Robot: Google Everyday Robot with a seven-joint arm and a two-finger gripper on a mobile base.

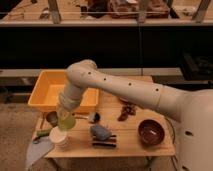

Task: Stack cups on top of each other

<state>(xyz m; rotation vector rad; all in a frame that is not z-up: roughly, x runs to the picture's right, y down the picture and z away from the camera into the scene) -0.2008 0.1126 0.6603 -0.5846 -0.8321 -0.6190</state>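
End effector (65,117) grips green cup (67,123) above wooden table (125,134) — dark shelving (105,47) behind.

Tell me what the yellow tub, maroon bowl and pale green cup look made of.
The yellow tub: likely plastic, matte, even colour. The maroon bowl: plastic or glazed ceramic, unclear; slight sheen. The pale green cup, held in the gripper above the cream-white cup: probably plastic, looks slightly translucent.
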